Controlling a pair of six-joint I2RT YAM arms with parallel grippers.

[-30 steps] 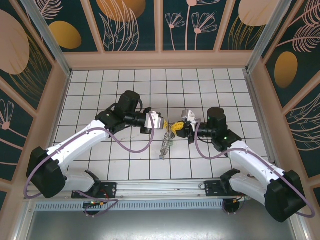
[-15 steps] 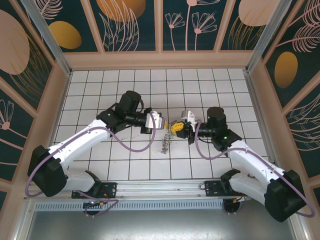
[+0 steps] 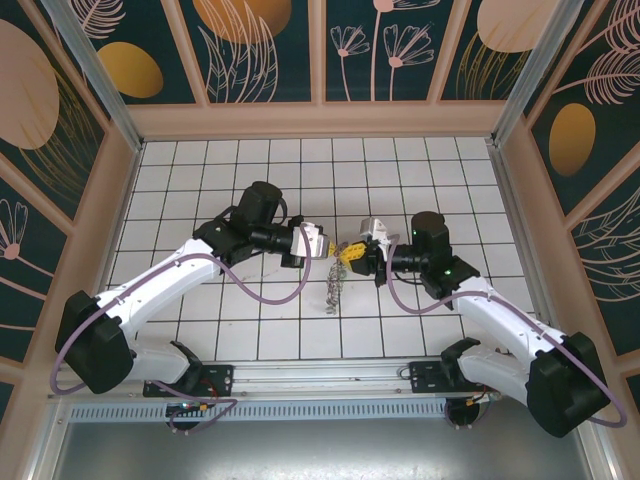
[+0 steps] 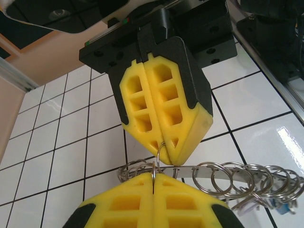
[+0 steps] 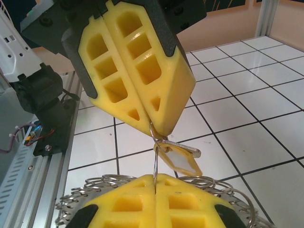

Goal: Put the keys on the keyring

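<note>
L pincer (image 3: 330, 248) & R pincer (image 3: 350, 255) kept clenched on keyring (image 3: 333, 285) betw. tips. Hanging chain kept at about same height. Yellow key (image 5: 179, 160) hung beside L pincer tip. Threading judged unfinished.

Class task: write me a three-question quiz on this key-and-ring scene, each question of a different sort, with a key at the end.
1. True or false: the left gripper and the right gripper are both shut.
2. Multiple choice: what colour is the plastic key tag hanging just under the fingertips? A red, B yellow, C blue.
3. Fill in: the thin wire loop is pinched by ____ of the grippers.

Key: 1 true; 2 B; 3 both.
</note>
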